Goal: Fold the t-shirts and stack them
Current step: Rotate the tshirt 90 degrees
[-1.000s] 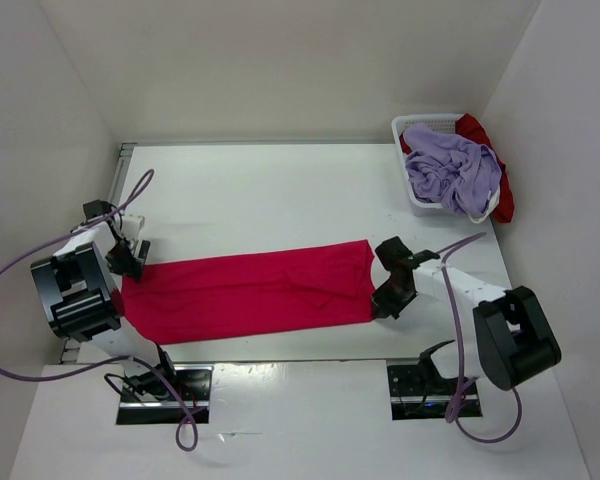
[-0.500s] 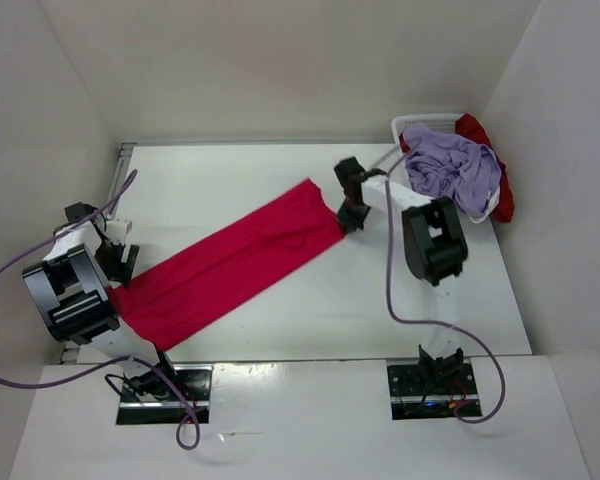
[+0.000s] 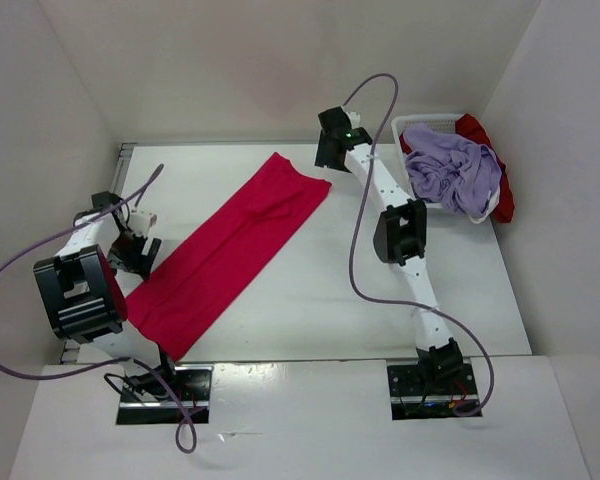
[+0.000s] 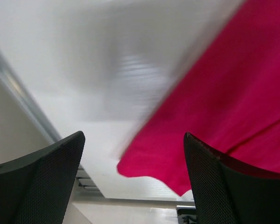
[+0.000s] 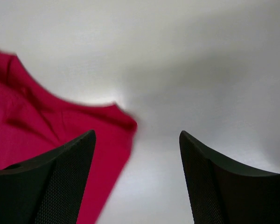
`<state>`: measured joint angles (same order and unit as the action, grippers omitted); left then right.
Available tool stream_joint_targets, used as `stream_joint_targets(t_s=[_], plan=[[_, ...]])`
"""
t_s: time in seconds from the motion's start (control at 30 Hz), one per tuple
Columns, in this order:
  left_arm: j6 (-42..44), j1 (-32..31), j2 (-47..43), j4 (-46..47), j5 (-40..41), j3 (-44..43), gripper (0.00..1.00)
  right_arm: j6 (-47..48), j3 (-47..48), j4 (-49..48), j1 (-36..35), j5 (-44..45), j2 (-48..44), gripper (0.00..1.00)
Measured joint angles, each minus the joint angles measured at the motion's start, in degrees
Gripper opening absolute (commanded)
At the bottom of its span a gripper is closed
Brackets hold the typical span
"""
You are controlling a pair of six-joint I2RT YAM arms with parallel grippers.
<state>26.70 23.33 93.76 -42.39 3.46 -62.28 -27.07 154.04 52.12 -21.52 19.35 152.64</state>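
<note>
- Magenta-pink t-shirt (image 3: 230, 250) is lying flat on the table (image 3: 310, 310) as a long narrow strip, running diagonally from near-left to far-centre.
- Left gripper (image 3: 140, 248) is hovering just beside the strip's near-left end, jaws spread wide and gripping nothing. Its wrist view is showing a hem corner sitting between the jaws.
- Right gripper (image 3: 327, 155) is sitting at the strip's far end, jaws also apart and carrying nothing.
- My read: the lengthwise folds look done and the cross-fold is pending.
- I'd be pinching one end at both corners, through all layers.
- Then carrying it low over the other end, keeping the edges aligned.
- Risk: a single-layer pinch is going to peel the strip open.
- Lavender shirt (image 3: 450, 170) is piling up in the white basket (image 3: 420, 122) at far right, with the dark red shirt (image 3: 502, 195) draping over its right side.
</note>
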Motion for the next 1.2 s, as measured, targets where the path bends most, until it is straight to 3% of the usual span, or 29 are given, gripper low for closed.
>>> stream_joint_targets(t_s=[0.13, 0.3, 0.4, 0.47, 0.53, 0.63, 0.77, 0.87, 0.9, 0.97, 1.1, 1.2], plan=[[0.09, -2.84, -0.17, 1.11, 0.2, 3.48, 0.92, 3.1, -16.65, -0.2, -2.19, 2.14, -15.06, 0.9], [0.17, -2.12, -0.81, 2.95, 1.68, 8.17, 0.92, 3.43, -44.87, -4.68, -12.22, 4.2, -43.32, 0.9], [0.22, -1.25, -2.51, 3.45, 2.6, 9.6, 0.9, 0.83, -55.28, -7.74, -18.49, 2.08, -55.39, 0.89], [0.5, -0.76, -4.17, 4.17, 3.48, 10.54, 0.9, -0.66, -59.8, -8.98, -18.27, 0.83, -59.34, 0.88], [1.46, -0.24, -6.19, 4.94, 4.46, 12.11, 0.89, -0.96, -60.15, -9.94, -15.28, 0.0, -57.57, 0.88], [3.13, 0.85, -8.31, 4.9, 6.21, 13.97, 0.89, -1.16, -53.53, -10.88, -9.31, -3.72, -45.9, 0.85], [6.36, 5.09, -11.39, 4.57, 8.37, 15.02, 0.89, -1.4, -38.16, -11.04, -3.78, -6.51, -26.21, 0.85], [8.68, 8.28, -12.94, 3.87, 9.44, 15.17, 0.89, -0.85, -21.51, -7.17, -2.27, -6.43, -12.28, 0.85], [9.38, 9.42, -13.09, 3.41, 9.57, 15.17, 0.89, -0.37, -10.95, -2.75, -2.23, -5.92, -5.66, 0.85], [10.4, 10.69, -13.07, 2.43, 9.51, 15.19, 0.89, -0.09, -5.01, -2.29, -2.12, -6.12, -1.25, 0.85], [10.8, 11.02, -11.41, 0.37, 8.46, 15.15, 0.89, -0.11, -2.73, 2.27, -1.44, -6.75, 0.57, 0.85], [10.82, 11.15, -8.17, 0.15, 8.02, 15.15, 0.88, -0.07, -2.67, 3.21, -0.17, -8.68, 0.72, 0.8]])
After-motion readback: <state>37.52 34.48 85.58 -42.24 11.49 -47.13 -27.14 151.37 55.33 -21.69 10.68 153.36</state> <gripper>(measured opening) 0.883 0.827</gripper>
